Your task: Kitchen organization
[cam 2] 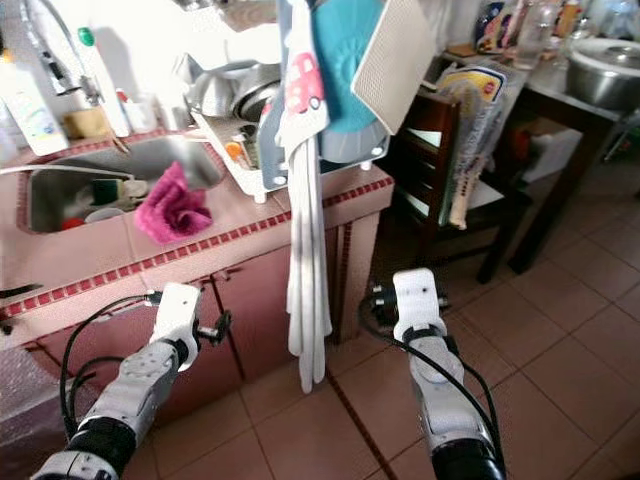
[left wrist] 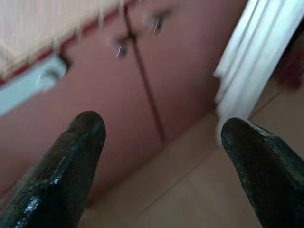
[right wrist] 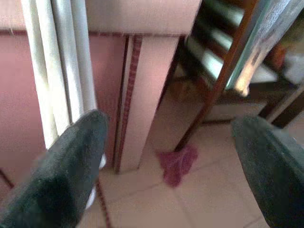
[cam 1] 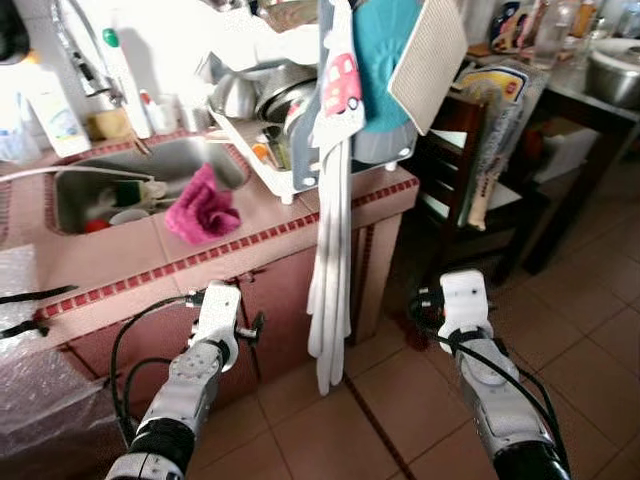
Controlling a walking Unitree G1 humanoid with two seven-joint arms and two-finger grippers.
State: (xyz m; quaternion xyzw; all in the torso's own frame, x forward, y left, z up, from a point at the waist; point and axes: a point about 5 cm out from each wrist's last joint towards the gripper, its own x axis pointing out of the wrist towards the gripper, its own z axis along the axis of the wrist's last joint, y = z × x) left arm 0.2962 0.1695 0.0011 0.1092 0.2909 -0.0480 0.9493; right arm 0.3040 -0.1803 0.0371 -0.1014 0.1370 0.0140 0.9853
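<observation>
Step in hand, as a judgement: positioning in front of the worktop [cam 1: 120, 262]; nothing is being grasped. "Kitchen organization" names no single target, so which item is meant cannot be settled from this.

Left to right:
- Left hand [cam 1: 257, 327] is being held low, near the cabinet doors [left wrist: 156, 71] under the worktop; fingers [left wrist: 71, 156] are spread apart, released, nothing between them.
- Sink [cam 1: 205, 150], far left, is holding a green-and-white bottle-like item and a small red thing; details too small to tell. Detergent bottles [cam 1: 125, 85] are standing behind it by the tap.
- Pink cloth [cam 1: 200, 208] is lying crumpled on the worktop, touching the sink's near right edge.
- Dish rack [cam 1: 262, 150], right of the sink, is loaded with metal bowls and pots [cam 1: 240, 92]; small items beneath are unclear.
- White cloth [cam 1: 330, 290] and a teal one [cam 1: 385, 50] are hanging down over the worktop's right end, the white one almost to the floor.
- Right hand [cam 1: 420, 303] is being held low over the floor tiles, right of the white cloth; fingers [right wrist: 71, 156] are apart, released, empty.
- A pink scrap [right wrist: 178, 164] is lying on the floor beside the cabinet corner.
- Chair [cam 1: 455, 180] and a table with a lidded pot [cam 1: 615, 70] are at far right.

Next move: whichever item is chosen, an arm will need raising to worktop height, or lowering for the floor scrap.
</observation>
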